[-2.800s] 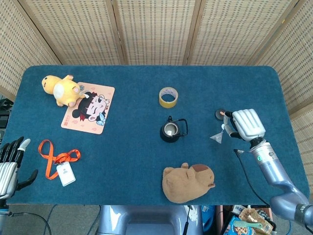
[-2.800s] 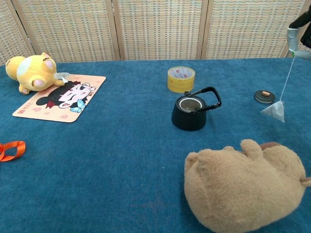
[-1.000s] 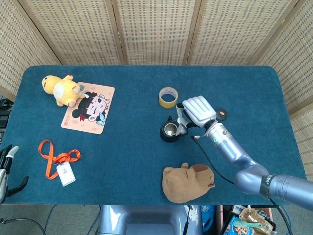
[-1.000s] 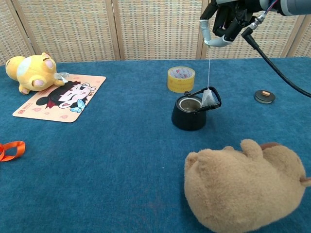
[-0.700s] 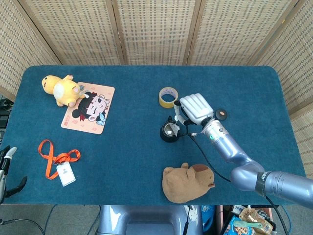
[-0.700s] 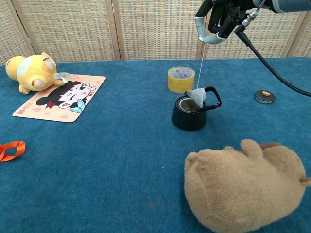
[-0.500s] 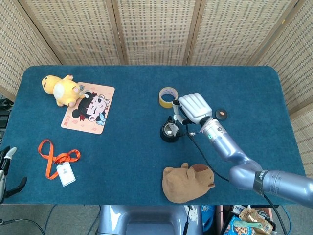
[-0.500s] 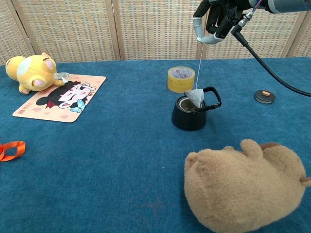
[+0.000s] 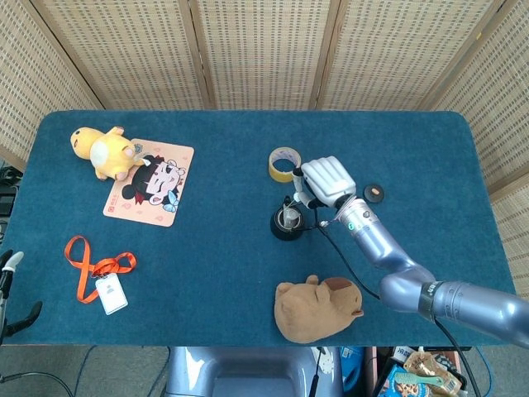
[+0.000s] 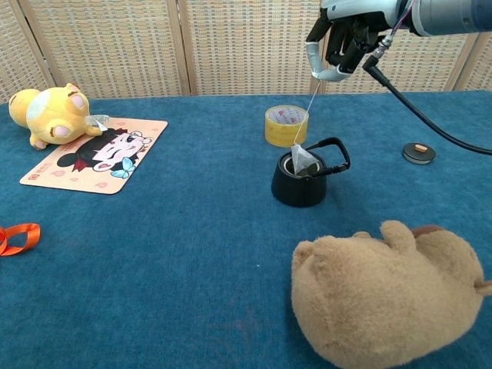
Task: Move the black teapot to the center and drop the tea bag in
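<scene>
Yellow plush (image 9: 101,150) beside cartoon mat (image 9: 150,182); tape roll (image 9: 284,164); brown plush (image 9: 317,308); orange lanyard w/ badge (image 9: 97,272).

**Layout on the table**

The teapot (image 10: 300,184) sits mid-table (image 9: 223,273), with the tape roll (image 10: 286,125) just behind it. The tea bag (image 10: 302,162) hangs at the pot's mouth from the right hand (image 10: 342,34) above. The plush (image 10: 388,296) lies in front; the lid (image 10: 418,152) lies to the right.

Bright, even, diffuse light, soft faint shadows, both views sharp, no glare or edge distortion.
</scene>
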Robot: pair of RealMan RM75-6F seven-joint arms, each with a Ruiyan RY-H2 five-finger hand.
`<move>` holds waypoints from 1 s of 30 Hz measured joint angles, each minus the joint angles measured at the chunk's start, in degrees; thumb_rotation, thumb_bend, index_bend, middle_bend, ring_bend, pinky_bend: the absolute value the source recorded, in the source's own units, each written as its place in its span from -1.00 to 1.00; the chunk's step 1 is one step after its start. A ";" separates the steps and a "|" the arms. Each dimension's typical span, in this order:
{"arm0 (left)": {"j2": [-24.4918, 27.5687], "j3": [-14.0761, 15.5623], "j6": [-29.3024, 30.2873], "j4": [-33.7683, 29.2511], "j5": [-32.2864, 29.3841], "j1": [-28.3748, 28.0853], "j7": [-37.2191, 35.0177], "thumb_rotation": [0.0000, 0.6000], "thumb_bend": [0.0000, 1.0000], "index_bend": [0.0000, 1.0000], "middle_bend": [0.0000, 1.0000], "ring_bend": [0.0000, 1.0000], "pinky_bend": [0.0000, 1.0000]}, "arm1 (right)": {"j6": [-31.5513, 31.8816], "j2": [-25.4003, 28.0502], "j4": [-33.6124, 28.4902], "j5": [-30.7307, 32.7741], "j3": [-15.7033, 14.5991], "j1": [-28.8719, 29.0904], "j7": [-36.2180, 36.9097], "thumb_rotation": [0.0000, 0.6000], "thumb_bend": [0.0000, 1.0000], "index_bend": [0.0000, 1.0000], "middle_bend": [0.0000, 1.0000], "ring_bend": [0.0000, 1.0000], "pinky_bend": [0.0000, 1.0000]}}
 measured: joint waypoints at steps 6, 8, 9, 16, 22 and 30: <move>-0.13 0.05 -0.21 -0.03 0.21 -0.04 0.07 1.00 -0.32 -1.00 -1.00 -1.00 -1.00 | 0.82 -0.26 -0.18 -1.36 -1.50 -0.67 -0.46 1.00 0.40 0.48 0.89 0.99 0.98; -0.13 0.04 -0.31 -0.19 0.26 -0.13 0.20 1.00 -0.32 -1.00 -1.00 -1.00 -1.00 | 1.39 -0.36 -0.33 -2.30 -2.18 -1.09 -0.78 1.00 0.40 0.48 0.89 0.99 0.98; -0.12 0.05 -0.38 -0.23 0.36 -0.20 0.29 1.00 -0.32 -1.00 -1.00 -1.00 -1.00 | 1.70 -0.49 -0.49 -2.95 -2.82 -1.50 -0.98 1.00 0.40 0.48 0.89 0.99 0.98; 0.24 0.02 -0.53 -1.29 0.74 -0.44 1.49 1.00 -0.32 -1.00 -1.00 -1.00 -1.00 | 4.21 -1.37 -1.49 -10.25 -6.20 -4.84 -0.94 1.00 0.40 0.48 0.89 0.99 0.98; 0.44 0.07 -0.66 -2.18 0.91 -0.57 2.45 1.00 -0.32 -1.00 -1.00 -1.00 -1.00 | 5.15 -2.26 -2.36 -14.95 -8.00 -6.71 -0.68 1.00 0.40 0.48 0.89 0.99 0.98; 0.64 0.13 -0.71 -2.89 0.96 -0.60 3.32 1.00 -0.32 -1.00 -1.00 -1.00 -1.00 | 5.25 -3.83 -2.47 -17.80 -9.51 -7.56 -2.28 1.00 0.40 0.38 0.85 0.99 0.98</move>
